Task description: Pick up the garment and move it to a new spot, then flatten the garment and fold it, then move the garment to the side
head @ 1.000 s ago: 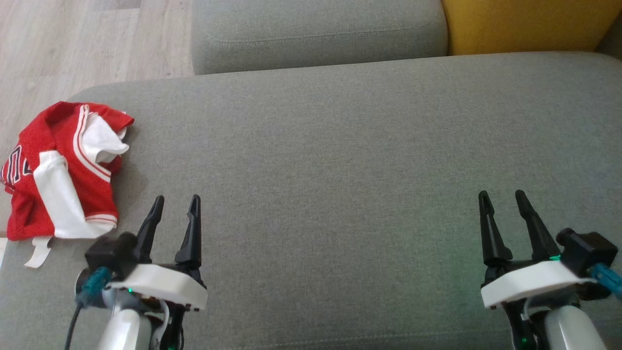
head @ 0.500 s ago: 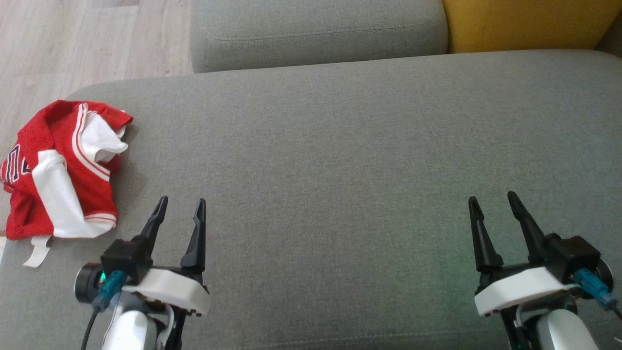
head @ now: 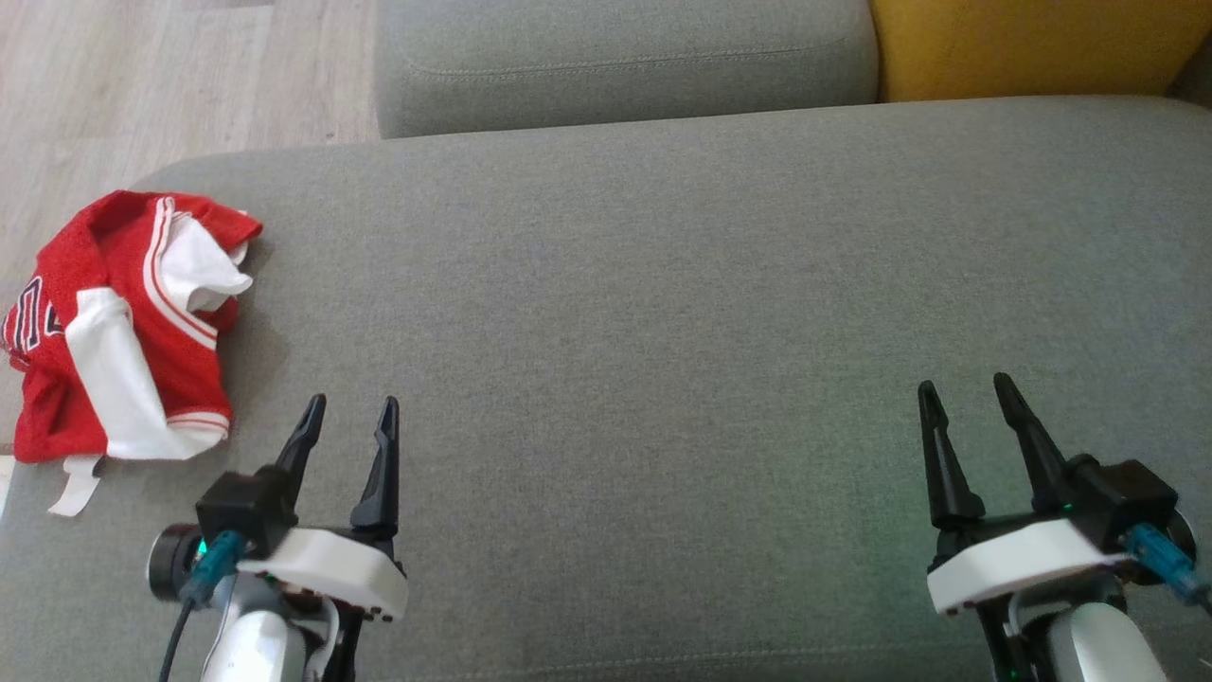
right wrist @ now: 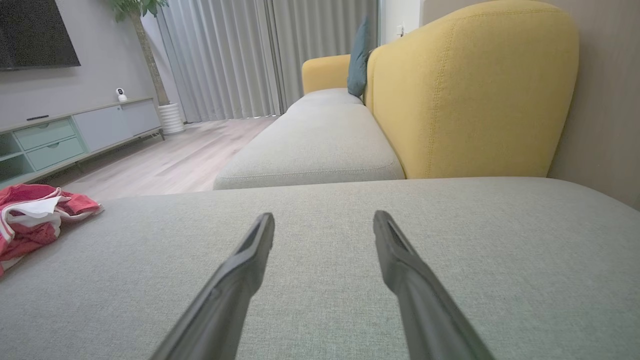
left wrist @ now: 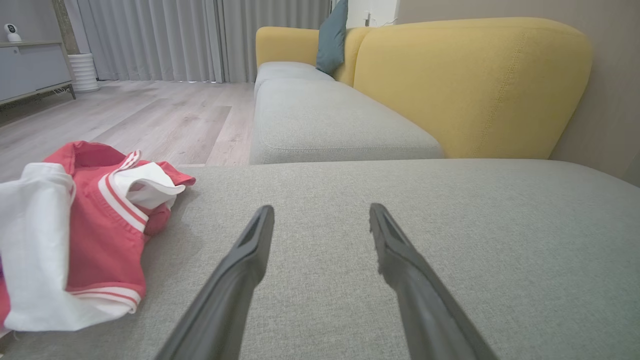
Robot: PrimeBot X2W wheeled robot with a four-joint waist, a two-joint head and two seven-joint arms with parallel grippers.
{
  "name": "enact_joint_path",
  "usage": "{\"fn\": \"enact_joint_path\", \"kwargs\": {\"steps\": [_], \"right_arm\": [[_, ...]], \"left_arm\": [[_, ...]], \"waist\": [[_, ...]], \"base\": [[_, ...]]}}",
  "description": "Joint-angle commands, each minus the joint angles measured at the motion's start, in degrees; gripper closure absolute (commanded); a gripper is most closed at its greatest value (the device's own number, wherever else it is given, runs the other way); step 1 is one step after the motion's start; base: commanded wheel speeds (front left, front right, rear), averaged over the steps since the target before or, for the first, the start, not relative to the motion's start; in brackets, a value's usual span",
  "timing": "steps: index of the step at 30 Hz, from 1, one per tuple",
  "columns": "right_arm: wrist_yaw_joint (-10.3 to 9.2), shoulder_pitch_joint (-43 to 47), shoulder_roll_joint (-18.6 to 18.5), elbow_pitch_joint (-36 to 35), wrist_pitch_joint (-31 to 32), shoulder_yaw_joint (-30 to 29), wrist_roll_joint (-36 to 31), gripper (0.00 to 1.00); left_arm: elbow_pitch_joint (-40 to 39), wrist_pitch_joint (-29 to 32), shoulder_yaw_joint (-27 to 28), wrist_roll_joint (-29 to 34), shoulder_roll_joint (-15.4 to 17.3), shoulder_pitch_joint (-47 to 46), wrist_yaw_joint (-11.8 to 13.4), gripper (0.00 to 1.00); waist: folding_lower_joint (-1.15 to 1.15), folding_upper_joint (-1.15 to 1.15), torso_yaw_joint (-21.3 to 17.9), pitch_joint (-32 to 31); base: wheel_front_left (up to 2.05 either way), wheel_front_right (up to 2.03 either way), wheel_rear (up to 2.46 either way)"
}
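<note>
Two grey sofa seats first: the near cushion (head: 663, 284), wide, under both arms, and the far cushion (head: 615, 66), butted against its back edge. Beyond them, a mustard-yellow backrest (head: 1023, 47); off to the left, pale wood floor (head: 142, 85).

Next in size, the garment (head: 123, 322): a red jersey, crumpled in a heap at the near cushion's left edge, close to its rounded corner. Bunched rather than flat, mostly red on top, with white cloth in two places: a long white band down the front and a white patch tucked inside the upper fold. Trimmed with red-and-white stripes along that fold and at the hem. Dark figures outlined in white at the heap's left side, too creased to read. From the lower edge, a narrow white strip trailing onto the cushion.

Then the left gripper (head: 352, 403), low over the near cushion, just right of the garment and nearer the robot, clear of the cloth; fingers spread apart, released. Well over to the right, the right gripper (head: 964, 384), likewise spread wide and grasping nothing, tips pointing away across the grey fabric.
</note>
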Motion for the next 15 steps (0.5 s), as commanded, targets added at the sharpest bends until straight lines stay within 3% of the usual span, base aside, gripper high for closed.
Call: {"fn": "enact_joint_path", "kwargs": {"steps": [1, 15], "right_arm": [[-0.04, -1.55, 0.06, -1.90, -0.89, 1.37, -0.07, 0.00], [-0.04, -1.88, -0.60, -2.46, -0.89, 1.19, -0.72, 0.00]], "left_arm": [[-1.98, -0.70, 2.39, -0.48, 0.34, -2.57, -0.06, 0.00], [-3.32, -0.70, 3.19, 0.52, 0.02, -3.31, 0.42, 0.00]], "waist": [[0.00, 0.00, 0.06, 0.05], [0.00, 0.00, 3.51, 0.72]], "base": [[0.00, 0.00, 0.00], [0.00, 0.00, 0.00]]}}
